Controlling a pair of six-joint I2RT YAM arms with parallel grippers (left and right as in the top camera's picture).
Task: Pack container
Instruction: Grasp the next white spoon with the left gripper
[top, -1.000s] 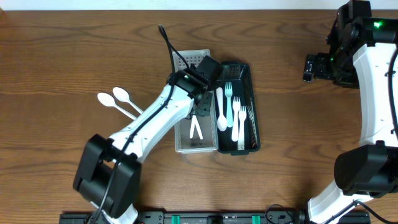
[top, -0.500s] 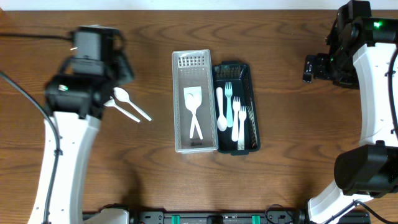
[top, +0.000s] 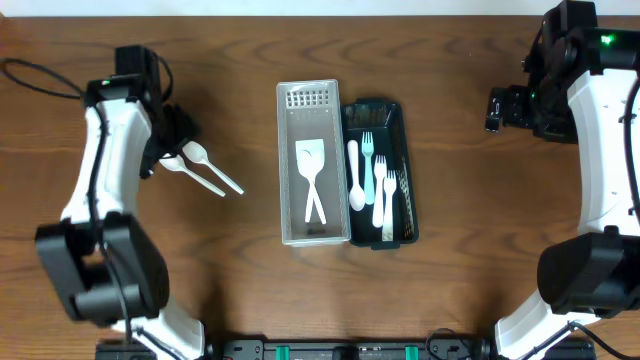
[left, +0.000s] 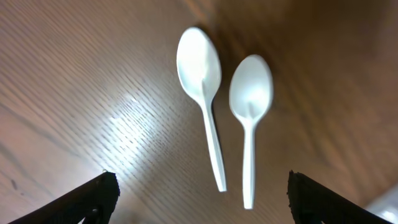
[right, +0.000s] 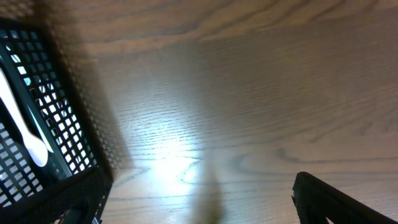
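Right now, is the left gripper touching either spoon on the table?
Apart. In the left wrist view, bare wood separates the fingers of the left gripper from both spoons.

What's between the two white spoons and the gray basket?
Nothing, just bare wooden table between the spoons and the gray basket, as the overhead view shows.

Bright overhead glare on table (left: 134, 112), soft blur.

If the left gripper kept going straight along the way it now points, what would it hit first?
Probably the two white spoons lying side by side on the table: the wrist view shows them straight ahead of the open left gripper. Its height above them is unclear.
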